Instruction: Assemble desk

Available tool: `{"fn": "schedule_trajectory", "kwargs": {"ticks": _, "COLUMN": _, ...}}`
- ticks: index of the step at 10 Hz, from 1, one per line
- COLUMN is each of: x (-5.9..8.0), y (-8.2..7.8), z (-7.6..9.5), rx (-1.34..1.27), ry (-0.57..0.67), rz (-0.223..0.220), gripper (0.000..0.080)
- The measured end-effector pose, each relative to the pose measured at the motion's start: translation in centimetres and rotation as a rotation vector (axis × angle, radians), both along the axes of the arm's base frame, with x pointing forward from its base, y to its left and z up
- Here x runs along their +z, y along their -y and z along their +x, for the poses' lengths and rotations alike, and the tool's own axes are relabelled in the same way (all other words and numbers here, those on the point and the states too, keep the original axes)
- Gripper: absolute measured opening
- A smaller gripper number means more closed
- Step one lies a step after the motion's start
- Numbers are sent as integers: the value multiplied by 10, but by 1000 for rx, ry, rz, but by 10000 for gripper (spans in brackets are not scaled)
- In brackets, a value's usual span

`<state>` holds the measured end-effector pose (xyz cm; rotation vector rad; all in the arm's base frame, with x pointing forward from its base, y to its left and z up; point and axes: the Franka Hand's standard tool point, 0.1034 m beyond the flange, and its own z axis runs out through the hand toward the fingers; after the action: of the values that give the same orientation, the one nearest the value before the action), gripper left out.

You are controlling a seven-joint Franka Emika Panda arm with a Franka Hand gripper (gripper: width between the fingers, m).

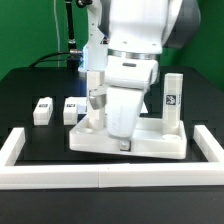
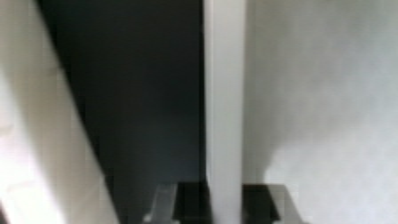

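The white desk tabletop lies flat near the table's front. One block leg stands upright on its corner at the exterior view's right. Another leg stands at its left corner, partly behind the arm. My gripper reaches straight down onto the tabletop, and the arm hides most of it. In the wrist view the two dark fingers are shut on a thin white raised edge of the tabletop that runs between them, with the gripper astride it. White tabletop surface fills one side.
Two loose tagged legs lie on the black table at the exterior view's left. Low white fence bars border the front and both sides. Cables hang behind the arm.
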<state>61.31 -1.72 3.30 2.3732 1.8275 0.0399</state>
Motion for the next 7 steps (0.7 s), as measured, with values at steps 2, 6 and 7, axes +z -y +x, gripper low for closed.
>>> {"fn": "schedule_trajectory", "kwargs": {"ticks": 2, "x": 0, "y": -11, "z": 15, "rx": 117, "ry": 7, "rz": -12, "gripper": 57}}
{"fn": "schedule_trajectory", "kwargs": {"ticks": 6, "x": 1, "y": -11, "z": 16, "rx": 114, "ry": 9, "rz": -13, "gripper": 57}}
{"fn": "schedule_trajectory", "kwargs": {"ticks": 7, "x": 3, "y": -18, "z": 22, "rx": 130, "ry": 18, "rz": -12, "gripper": 57}}
